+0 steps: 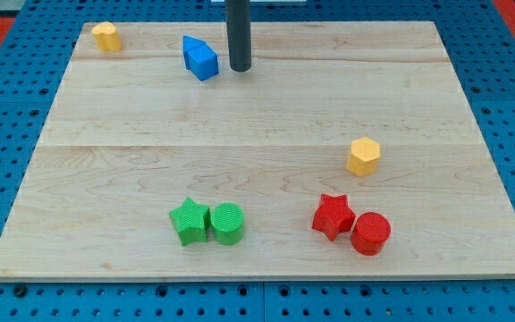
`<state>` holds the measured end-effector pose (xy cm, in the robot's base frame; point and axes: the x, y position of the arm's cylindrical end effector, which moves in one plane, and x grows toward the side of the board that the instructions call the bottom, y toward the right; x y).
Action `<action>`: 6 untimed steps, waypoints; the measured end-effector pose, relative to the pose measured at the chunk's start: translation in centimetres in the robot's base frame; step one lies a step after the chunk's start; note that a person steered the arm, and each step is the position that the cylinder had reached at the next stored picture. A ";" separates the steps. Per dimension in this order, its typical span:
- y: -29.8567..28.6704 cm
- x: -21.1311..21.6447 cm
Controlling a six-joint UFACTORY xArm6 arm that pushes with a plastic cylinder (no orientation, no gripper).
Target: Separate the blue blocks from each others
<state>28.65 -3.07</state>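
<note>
Two blue blocks [200, 57] sit pressed together near the view's top left of the wooden board [266, 116]; they read as one blue mass, the back one peaked, the front one cube-like. My tip [240, 68] stands just to the right of them, a small gap away, not touching.
A yellow block [106, 36] sits at the board's top left corner. A yellow hexagon [363, 156] lies at mid right. A green star [189, 221] touches a green cylinder [227, 224] at the bottom. A red star [333, 216] touches a red cylinder [370, 233] at bottom right.
</note>
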 end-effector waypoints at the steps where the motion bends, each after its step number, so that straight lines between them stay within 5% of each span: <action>1: -5.1 -0.2; 3: -13.2 1.1; 6: -6.5 -4.7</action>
